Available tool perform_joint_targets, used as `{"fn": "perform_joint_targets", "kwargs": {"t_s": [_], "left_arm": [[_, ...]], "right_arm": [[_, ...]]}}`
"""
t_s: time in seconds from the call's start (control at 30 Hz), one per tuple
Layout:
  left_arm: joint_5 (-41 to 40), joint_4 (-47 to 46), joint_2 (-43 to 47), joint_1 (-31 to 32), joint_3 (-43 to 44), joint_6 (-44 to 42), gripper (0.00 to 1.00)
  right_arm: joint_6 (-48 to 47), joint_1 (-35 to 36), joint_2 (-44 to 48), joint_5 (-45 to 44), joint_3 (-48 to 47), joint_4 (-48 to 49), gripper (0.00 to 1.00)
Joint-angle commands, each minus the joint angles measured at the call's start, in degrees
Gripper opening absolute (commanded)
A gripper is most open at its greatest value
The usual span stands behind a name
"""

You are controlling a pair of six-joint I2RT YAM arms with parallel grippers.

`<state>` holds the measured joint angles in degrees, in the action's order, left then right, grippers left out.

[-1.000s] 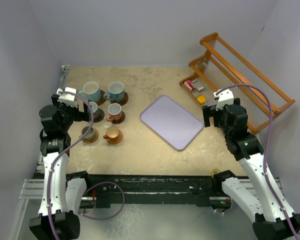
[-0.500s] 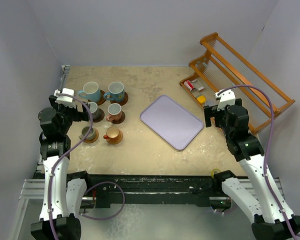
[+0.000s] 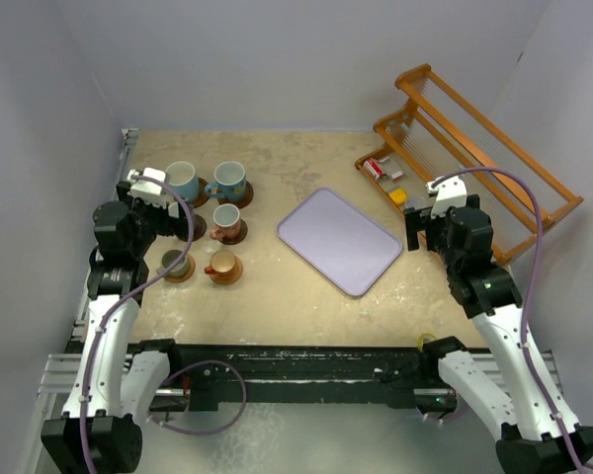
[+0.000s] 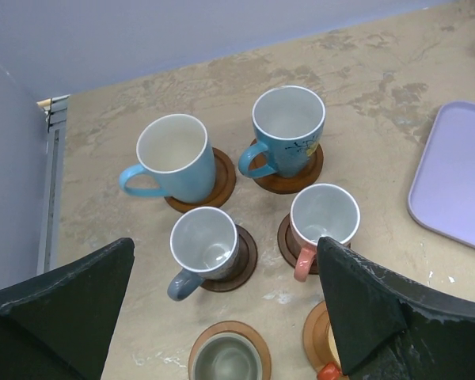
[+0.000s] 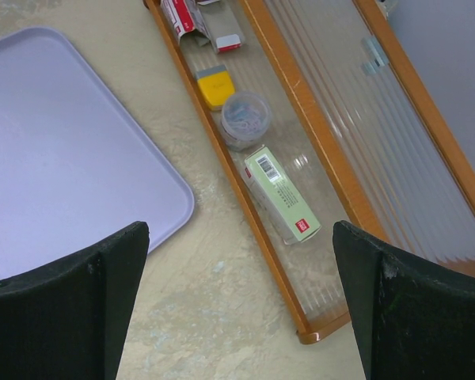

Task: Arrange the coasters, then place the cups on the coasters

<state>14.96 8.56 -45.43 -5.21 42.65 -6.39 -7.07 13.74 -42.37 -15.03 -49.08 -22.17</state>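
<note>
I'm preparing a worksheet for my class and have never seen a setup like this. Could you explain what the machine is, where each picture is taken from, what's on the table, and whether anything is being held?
These are two robot arms fixed at the near edge of a table, each ending in a two-finger gripper. One picture looks down from above and behind them. The other two come from cameras on the wrists; the dark shapes at the bottom are that arm's own fingers. The left gripper hangs open above six cups, each standing on a round coaster. The right gripper is open near a lavender tray and a wooden rack of small items. Nothing is held.
</note>
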Motion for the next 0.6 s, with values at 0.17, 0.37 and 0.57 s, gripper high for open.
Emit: {"fn": "perform_joint_targets", "kwargs": {"t_s": [0.17, 0.37, 0.57], "left_arm": [[-5.95, -1.91, 3.88, 1.48, 1.19, 0.16, 0.93], [-10.82, -0.48, 5.47, 1.05, 3.18, 0.83, 0.93], [-11.66, -0.25, 6.59, 0.73, 2.42, 1.10, 0.93]], "right_arm": [[-0.11, -0.83, 1.52, -0.42, -0.36, 2.20, 1.00], [-0.63, -1.08, 2.87, -0.75, -0.06, 2.74, 1.00], [-0.71, -1.33, 3.60, -0.36, 0.12, 2.74, 1.00]]}}
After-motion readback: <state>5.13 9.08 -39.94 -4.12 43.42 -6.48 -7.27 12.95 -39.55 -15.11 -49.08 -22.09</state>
